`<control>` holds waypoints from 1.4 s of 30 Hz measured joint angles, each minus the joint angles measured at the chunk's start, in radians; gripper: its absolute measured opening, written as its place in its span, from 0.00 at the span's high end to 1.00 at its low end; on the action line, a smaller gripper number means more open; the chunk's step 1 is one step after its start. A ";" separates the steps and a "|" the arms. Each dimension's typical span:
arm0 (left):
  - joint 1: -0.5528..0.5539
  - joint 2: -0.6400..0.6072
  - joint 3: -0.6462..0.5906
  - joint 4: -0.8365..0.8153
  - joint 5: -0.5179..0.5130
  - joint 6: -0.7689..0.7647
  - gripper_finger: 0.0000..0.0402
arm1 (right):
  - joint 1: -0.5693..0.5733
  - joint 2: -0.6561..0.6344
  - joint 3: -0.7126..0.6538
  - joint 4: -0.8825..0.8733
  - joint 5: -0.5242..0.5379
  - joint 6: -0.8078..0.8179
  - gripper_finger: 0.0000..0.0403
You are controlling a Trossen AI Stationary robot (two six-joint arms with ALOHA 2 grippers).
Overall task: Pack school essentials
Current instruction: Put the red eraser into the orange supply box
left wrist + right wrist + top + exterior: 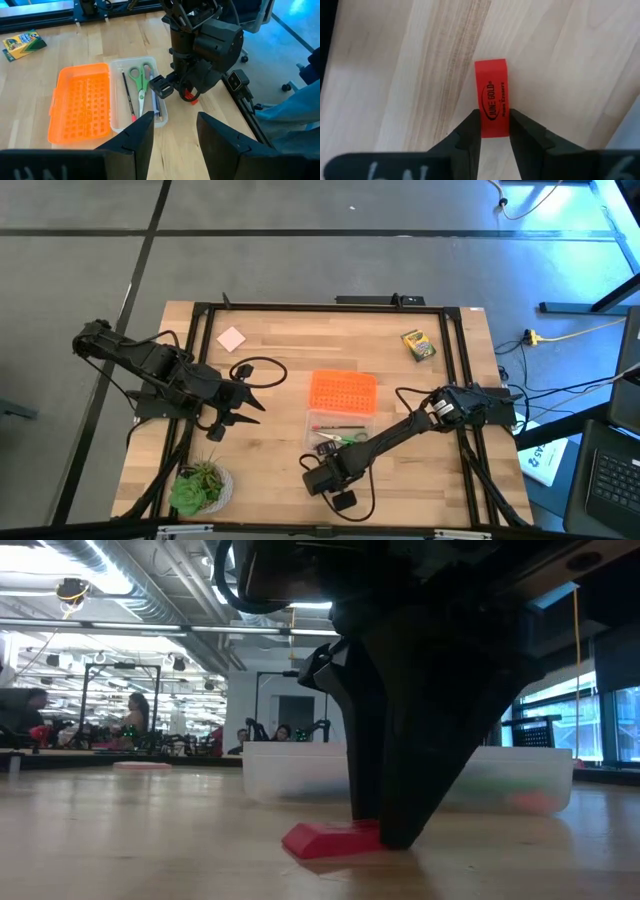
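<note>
A small red eraser (491,95) lies flat on the wooden table (270,460), just near-side of the clear plastic box (116,100). My right gripper (495,117) is down over it, shut on the eraser's end. The box holds green-handled scissors (139,80), a thin dark pencil (128,95) and a pen (156,102). Its orange lid (343,390) lies open beside it. A crayon box (418,345) and a pink note pad (231,338) rest on the table farther back. My left gripper (248,398) hovers open at the left, holding nothing. My right gripper pinches the eraser's two long sides (495,126) between its two fingers, near one end of it. The fingers (385,810) come from above, pointing steeply down, and stand across the eraser's width. The eraser (325,838) lies on the table, its printed face up.
A green potted plant (200,485) stands at the near left corner. A black frame (320,307) runs around the table top. Bare wood lies between the box and the left arm. People and other rigs show in the room behind.
</note>
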 joint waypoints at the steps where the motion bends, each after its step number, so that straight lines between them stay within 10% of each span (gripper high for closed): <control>1: 0.000 0.000 0.000 0.000 0.000 0.000 0.65 | 0.000 0.000 0.000 0.000 0.000 0.001 0.76; 42: 0.000 0.000 0.000 0.000 0.000 0.000 0.65 | 0.000 0.002 0.000 0.037 0.000 0.107 0.76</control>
